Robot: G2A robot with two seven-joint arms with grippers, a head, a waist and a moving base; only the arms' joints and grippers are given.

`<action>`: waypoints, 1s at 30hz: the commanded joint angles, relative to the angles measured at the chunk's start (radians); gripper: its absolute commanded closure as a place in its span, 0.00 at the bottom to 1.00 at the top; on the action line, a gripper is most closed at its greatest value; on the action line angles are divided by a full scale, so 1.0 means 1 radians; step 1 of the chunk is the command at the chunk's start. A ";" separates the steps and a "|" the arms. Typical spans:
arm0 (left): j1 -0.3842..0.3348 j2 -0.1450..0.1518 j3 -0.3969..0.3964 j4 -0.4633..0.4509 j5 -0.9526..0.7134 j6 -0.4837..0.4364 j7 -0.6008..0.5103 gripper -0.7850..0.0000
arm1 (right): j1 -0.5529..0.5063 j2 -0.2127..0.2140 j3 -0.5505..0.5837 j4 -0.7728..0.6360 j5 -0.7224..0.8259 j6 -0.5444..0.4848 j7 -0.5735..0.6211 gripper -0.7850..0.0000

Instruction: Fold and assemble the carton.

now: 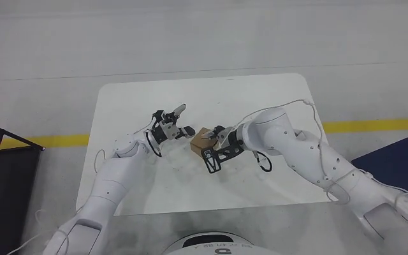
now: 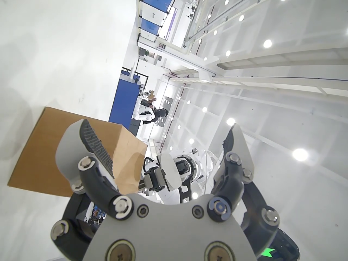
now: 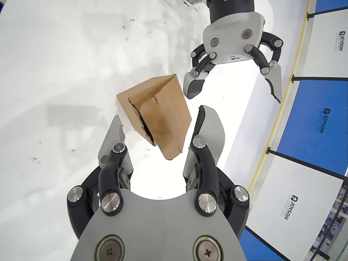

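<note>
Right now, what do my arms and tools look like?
Both the left arm and right arm are smooth white shells; thin pale cables trail along them, a black loop near the right wrist. Left tool and right tool match: grey plate, black linkages, silver bolts, pale fingers with black ribbed pads.

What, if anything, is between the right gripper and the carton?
Nothing visible. The carton sits on the white table directly ahead of the right gripper, whose jaws are open. The left gripper, also open, is at the carton's far side, not in between.
</note>
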 commanded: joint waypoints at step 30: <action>0.008 -0.018 0.046 0.007 0.010 -0.034 -0.003 0.00 | 0.218 -0.078 -0.232 0.192 0.154 0.000 0.083 0.54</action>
